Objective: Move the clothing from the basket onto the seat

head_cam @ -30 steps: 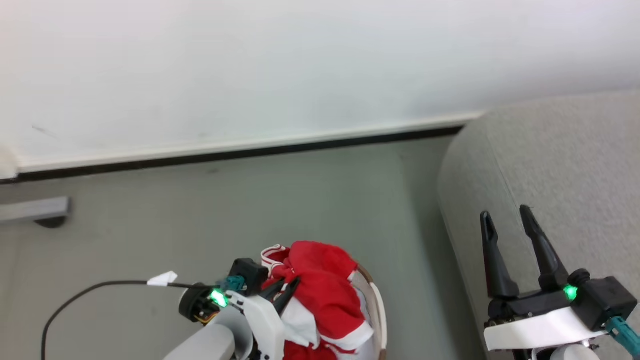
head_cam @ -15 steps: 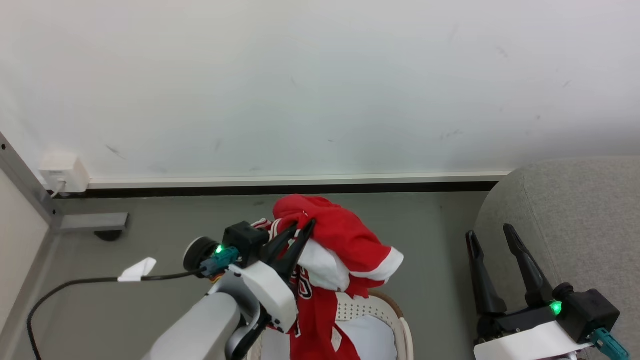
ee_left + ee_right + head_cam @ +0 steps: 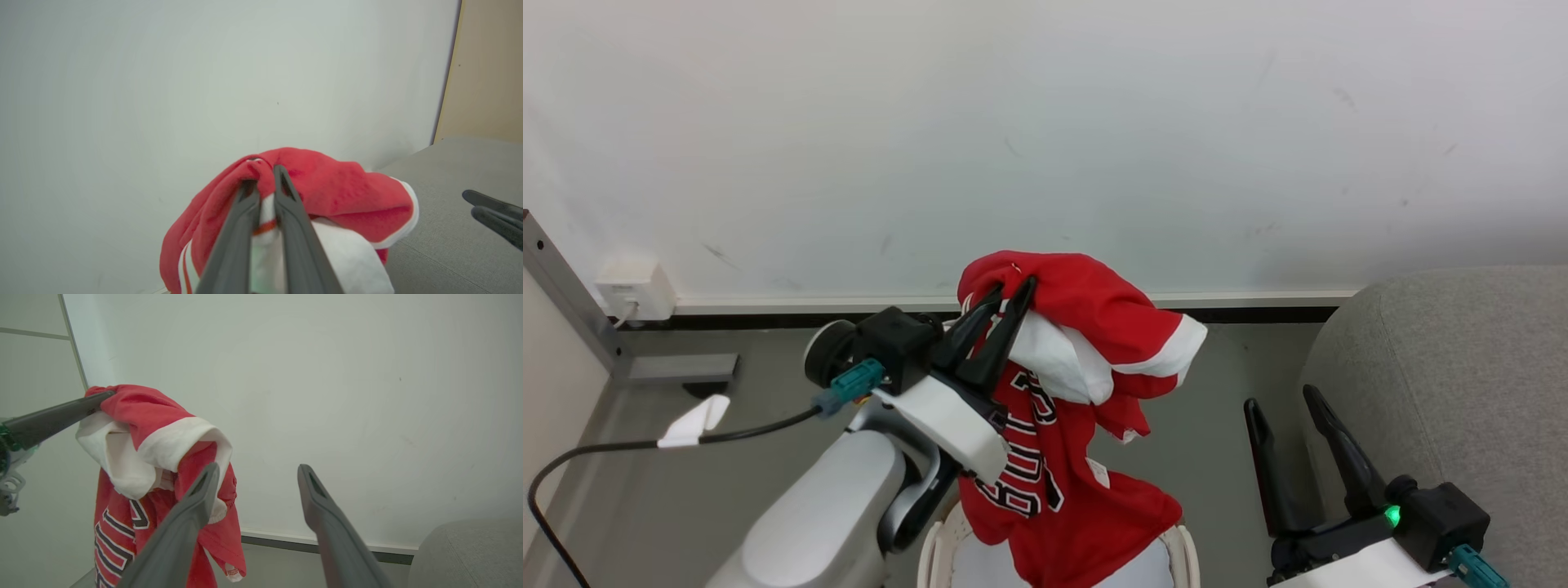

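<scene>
Left gripper [image 3: 1014, 287] clamped on the red clothing [image 3: 1086, 314], which hangs over the basket [image 3: 929, 557]; right gripper [image 3: 1281, 398] spread apart, empty, just left of the seat [image 3: 1462, 367].

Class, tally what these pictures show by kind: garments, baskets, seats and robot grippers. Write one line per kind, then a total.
Garments: 1, the red jersey
Baskets: 1, the white basket
Seats: 1, the grey seat
Grippers: 2, the left gripper shut on the red jersey, the right gripper open
Total: 5
</scene>
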